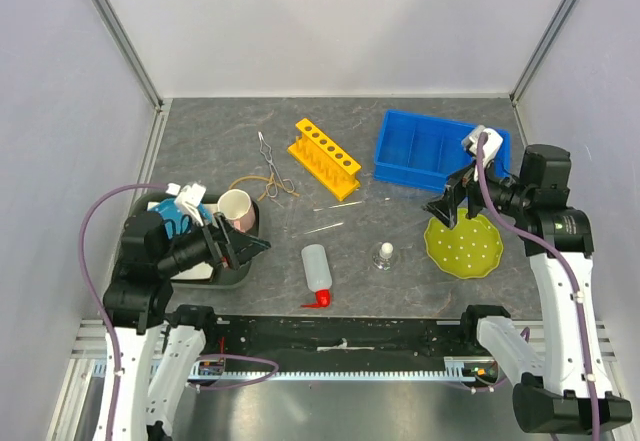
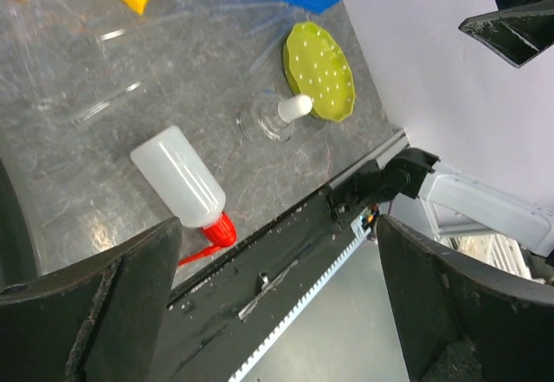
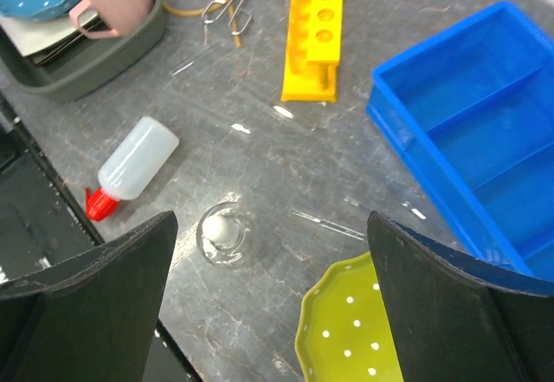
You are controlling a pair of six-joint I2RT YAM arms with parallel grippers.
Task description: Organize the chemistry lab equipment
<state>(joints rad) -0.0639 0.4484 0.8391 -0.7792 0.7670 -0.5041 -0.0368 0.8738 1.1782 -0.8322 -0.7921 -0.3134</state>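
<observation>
White squeeze bottle (image 1: 316,266) lying near flask (image 1: 385,255), left fingers (image 2: 86,313) spread, right fingers (image 3: 450,304) spread

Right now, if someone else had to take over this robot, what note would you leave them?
Left end effector: open, holding nothing, by the grey tray.
Right end effector: open, holding nothing, near the green plate.
Squeeze bottle lies on its side near the front edge, with the glass flask standing to its right.
Thin rods lie loose between the bottle and the yellow rack.
Tongs and rubber loop lie left of the rack.
Done: nothing, by the look of it. The blue bin shows no items.
Left: probably everything.
</observation>
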